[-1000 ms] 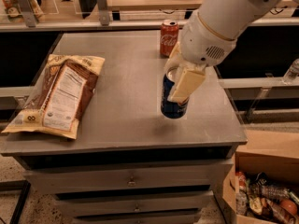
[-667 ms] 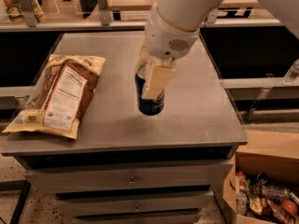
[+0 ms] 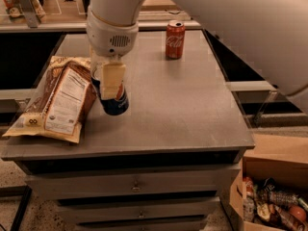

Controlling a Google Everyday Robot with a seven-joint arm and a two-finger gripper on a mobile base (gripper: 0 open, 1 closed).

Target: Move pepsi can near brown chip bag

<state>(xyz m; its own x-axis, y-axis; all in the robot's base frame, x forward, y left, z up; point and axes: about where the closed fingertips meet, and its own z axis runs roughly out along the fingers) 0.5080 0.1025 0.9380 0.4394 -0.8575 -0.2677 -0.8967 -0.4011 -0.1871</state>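
The pepsi can (image 3: 117,105) sits in the pincer (image 3: 111,86), just beside the right edge of the brown chip bag (image 3: 57,97), so close that the two may be touching; from where I stand I can't say for sure. Only the dark blue lower part shows, because a pale finger pad (image 3: 111,80) covers the front of it. The pincer is clamped on the can from above, the arm's white wrist coming straight down over it. The can leans a little, and I can't tell whether its base rests on the table (image 3: 187,105) or hangs just over it.

The bag lies flat on the left side of the table, label panel up, one corner poking past the left edge. Bringing the can in along the bag's inner side makes sense: there is bare surface there to set it down without crushing the bag.

A red Coca-Cola can (image 3: 175,39) stands upright towards the back, well apart. I'd judge the carrying nearly finished; what's left is to set the can upright and let go without tipping it. On the floor to the right is a cardboard box (image 3: 269,162) of packaged snacks.
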